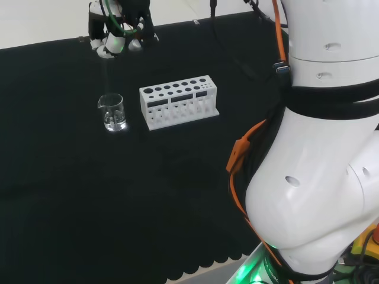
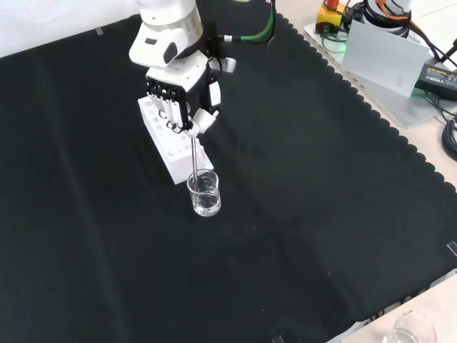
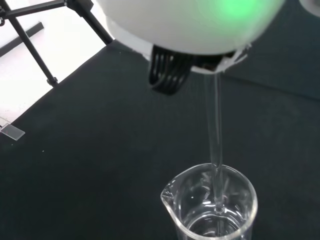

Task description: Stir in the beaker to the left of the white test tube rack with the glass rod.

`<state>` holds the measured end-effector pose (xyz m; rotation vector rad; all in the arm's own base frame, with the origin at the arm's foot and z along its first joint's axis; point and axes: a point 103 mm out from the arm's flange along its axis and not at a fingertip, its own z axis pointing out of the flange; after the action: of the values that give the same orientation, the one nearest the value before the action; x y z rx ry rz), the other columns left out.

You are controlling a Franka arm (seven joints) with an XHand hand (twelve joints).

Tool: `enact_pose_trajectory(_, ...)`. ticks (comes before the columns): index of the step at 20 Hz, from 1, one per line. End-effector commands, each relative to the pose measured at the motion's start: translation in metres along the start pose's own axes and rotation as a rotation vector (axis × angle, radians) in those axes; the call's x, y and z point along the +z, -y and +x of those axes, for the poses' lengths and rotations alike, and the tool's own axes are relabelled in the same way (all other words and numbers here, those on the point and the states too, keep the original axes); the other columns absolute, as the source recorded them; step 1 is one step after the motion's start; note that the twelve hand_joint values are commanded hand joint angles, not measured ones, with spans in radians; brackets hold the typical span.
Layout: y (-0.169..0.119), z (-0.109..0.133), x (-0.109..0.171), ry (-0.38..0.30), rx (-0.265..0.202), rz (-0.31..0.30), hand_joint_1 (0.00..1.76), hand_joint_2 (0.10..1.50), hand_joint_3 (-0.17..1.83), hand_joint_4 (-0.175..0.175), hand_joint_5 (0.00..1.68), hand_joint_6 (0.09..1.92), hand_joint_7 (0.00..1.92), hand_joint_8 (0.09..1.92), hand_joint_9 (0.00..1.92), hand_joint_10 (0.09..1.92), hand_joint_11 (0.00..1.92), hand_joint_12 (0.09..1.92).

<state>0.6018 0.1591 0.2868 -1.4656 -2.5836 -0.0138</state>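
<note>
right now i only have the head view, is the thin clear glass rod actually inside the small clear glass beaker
Observer: Yes. In the wrist view the thin clear glass rod passes the rim and its tip sits inside the small clear glass beaker.
Operator: is the hand gripping it
Observer: In the front view the black and white hand has its fingers curled round the rod's top.
Operator: any liquid in there
Observer: The front view shows clear liquid low in the beaker.

Black cloth (image 2: 307, 214) covering the bench. Front view: grey box (image 2: 382, 61) and black cables (image 2: 446, 136) far right; second clear glass vessel (image 2: 413, 330) at near right edge.
</note>
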Motion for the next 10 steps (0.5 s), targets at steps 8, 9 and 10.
enact_pose_trajectory(8, 0.032, 0.002, -0.004, 0.036, 0.030, 0.017, 1.34, 0.48, 0.96, -0.175, 1.31, 0.53, 1.39, 0.84, 1.82, 0.45, 1.71, 0.57)
enact_pose_trajectory(9, 0.032, 0.006, -0.001, 0.039, 0.029, 0.020, 1.34, 0.48, 0.96, -0.175, 1.31, 0.53, 1.39, 0.84, 1.82, 0.45, 1.71, 0.57)
enact_pose_trajectory(10, 0.034, 0.009, -0.001, 0.033, 0.025, 0.015, 1.34, 0.48, 0.96, -0.175, 1.31, 0.53, 1.39, 0.84, 1.82, 0.45, 1.71, 0.57)
